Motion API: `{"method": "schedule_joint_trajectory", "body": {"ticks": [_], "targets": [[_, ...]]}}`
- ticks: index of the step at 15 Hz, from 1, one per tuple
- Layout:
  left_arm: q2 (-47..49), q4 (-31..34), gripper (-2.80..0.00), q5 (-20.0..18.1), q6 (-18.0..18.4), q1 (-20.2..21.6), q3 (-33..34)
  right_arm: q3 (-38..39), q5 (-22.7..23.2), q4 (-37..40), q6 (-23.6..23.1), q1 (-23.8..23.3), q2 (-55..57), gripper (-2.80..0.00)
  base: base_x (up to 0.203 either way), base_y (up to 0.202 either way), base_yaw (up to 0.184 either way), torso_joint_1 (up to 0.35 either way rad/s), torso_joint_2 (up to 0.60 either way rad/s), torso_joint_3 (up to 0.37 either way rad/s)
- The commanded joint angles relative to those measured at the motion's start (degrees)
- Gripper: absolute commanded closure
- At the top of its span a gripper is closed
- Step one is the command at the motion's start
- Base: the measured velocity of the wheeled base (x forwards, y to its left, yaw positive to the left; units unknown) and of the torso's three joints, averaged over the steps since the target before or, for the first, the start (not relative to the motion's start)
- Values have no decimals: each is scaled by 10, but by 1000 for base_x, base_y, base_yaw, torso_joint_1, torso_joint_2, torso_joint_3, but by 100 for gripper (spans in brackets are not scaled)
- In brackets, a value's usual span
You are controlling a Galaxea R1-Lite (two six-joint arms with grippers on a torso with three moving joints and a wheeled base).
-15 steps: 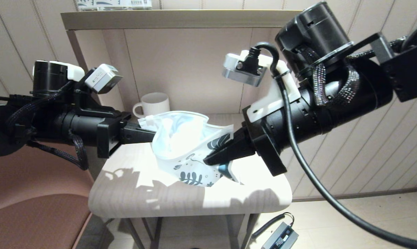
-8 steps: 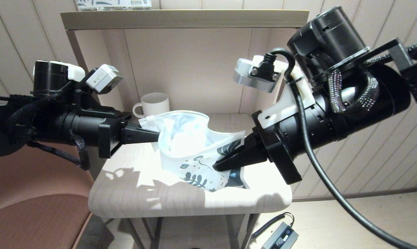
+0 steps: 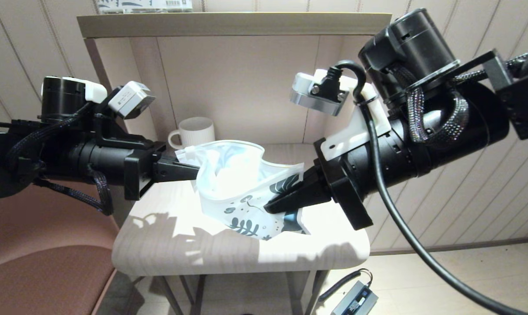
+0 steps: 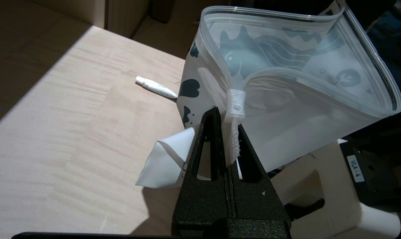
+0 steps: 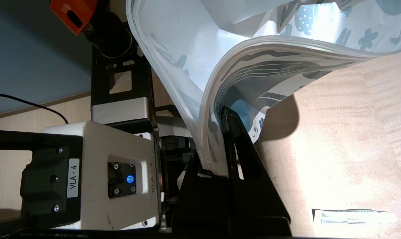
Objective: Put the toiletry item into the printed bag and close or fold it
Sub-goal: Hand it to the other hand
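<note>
The printed bag (image 3: 237, 183) hangs over the small table (image 3: 180, 245), stretched between both grippers with its mouth gaping upward. My left gripper (image 3: 197, 170) is shut on the bag's zip-slider end (image 4: 235, 103). My right gripper (image 3: 268, 205) is shut on the opposite, leaf-printed end (image 5: 207, 132). A small white tube (image 4: 155, 87) lies on the tabletop outside the bag; the right wrist view also shows the tube (image 5: 353, 217). The bag hides it in the head view.
A white mug (image 3: 196, 131) stands at the back of the table under a shelf (image 3: 229, 19), on which sits a printed box (image 3: 145, 4). A brown seat (image 3: 40, 271) is to the left. A power adapter (image 3: 355, 302) lies on the floor.
The right gripper pulled the bag's end rightward, then came back a little to the left. The bag's mouth shifted with it. The left arm has not moved.
</note>
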Motion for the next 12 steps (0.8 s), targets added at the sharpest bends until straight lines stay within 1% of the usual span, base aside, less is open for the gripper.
{"method": "schedule_joint_trajectory", "body": {"ticks": [1, 12], "targets": [[0, 0, 0, -4, 1, 0, 0, 0, 2, 2, -1, 0, 5, 0, 0, 0, 0, 0, 0, 0], [3, 0, 0, -4, 1, 0, -3, 7, 3, 1, -3, 0, 7, 0, 0, 0, 0, 0, 0, 0]]}}
